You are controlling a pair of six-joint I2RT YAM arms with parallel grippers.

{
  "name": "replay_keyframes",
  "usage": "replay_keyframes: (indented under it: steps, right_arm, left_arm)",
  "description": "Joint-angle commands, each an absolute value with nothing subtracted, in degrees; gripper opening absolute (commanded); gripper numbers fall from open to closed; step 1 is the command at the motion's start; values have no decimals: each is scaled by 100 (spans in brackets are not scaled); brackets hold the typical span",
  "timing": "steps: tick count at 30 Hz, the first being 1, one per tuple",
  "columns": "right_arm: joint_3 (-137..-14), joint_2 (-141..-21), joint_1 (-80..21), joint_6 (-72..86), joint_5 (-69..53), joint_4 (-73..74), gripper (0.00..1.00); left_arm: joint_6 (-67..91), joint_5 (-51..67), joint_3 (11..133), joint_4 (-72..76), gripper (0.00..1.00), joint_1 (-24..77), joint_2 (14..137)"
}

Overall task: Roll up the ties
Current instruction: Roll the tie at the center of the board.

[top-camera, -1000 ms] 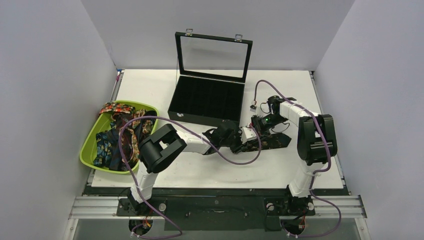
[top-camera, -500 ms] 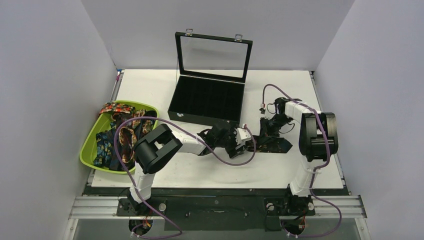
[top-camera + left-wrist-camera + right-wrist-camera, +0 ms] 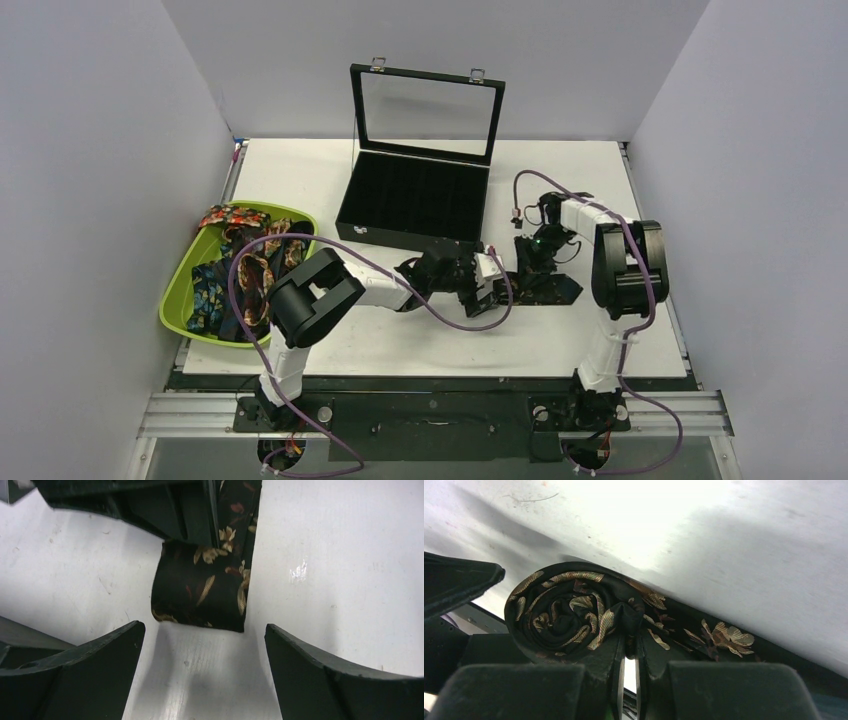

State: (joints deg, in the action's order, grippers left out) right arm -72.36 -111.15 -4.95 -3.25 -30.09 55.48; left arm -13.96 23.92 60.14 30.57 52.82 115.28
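Top view, L to R: a green bin [image 3: 172, 312] sits at the left edge of the white table [image 3: 300, 170], piled w/ loose ties [image 3: 215, 285] in red, orange and blue prints.

The left arm reaches right across the table's front half. Its left gripper [image 3: 488, 292] sits low over the table, just in front of a black display case [image 3: 415, 205] whose glass lid stands up.

Just right of it lies the gold-floral tie [image 3: 552, 288], dark w/ tan-gold leaves. Its long axis runs approx. left-right, roughly parallel to the table's near edge. The rolled end is at the left, by both grippers. The flat tail stretches right to the pointed tip.

The right gripper [image 3: 527, 262] comes down on the rolled end from the far side.

Left wrist view: left gripper [image 3: 204, 635] is spread wide and grasps nothing. Both fingers [image 3: 75, 675] rest apart on bare table. The tie's roll [image 3: 200, 592] lies just beyond the fingertips, centred on the gap and not touching either. The tail leads up and away. The right gripper's dark body [image 3: 150, 510] sits over the roll's far side.

Right wrist view: right gripper [image 3: 630, 650] is clenched to a thin slit, pinching tie fabric where the tail joins the coil. The coil [image 3: 569, 610], a tight spiral seen end-on, sits on top of its left finger, and the tail runs off lower right.
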Motion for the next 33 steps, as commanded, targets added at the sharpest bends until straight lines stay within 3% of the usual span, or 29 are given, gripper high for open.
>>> replay_keyframes:
  steps: [1,5,9,11,14,18,25,28,33]
  right_arm:
    - [-7273,-11604,-846,-742,-2416,5490,0]
    - [-7406,-11737,-1078,-857,-2684,5556,0]
    - [-7490,-11800,-1172,-846,-2938,5557,0]
    - [-7499,-11786,-1185,-885,-3097,5562,0]
    - [-7474,-11649,-1149,-962,-3296,5552,0]
    - [-7537,-11356,-893,-1032,-3457,5640,5]
    - [-7424,-10463,-380,-1120,-4497,6038,50]
    - [-7294,-10349,-441,-1048,-4962,6042,58]
    - [-7213,-10587,-753,-921,-4988,5920,60]
  left_arm:
    - [-1405,2586,6236,3588,90,5308,11500]
    - [-1408,2490,6355,3636,89,5317,11684]
    - [-1436,2475,6461,3549,81,5342,11862]
    - [-1458,2468,6508,3459,69,5360,11980]
    - [-1478,2508,6608,3059,42,5361,12080]
    - [-1536,2445,6442,2575,21,5372,12012]
    - [-1560,2292,6266,2039,17,5492,11909]
    - [-1556,2292,6316,1948,18,5538,11922]
    - [-1599,2276,6416,1817,22,5555,11958]
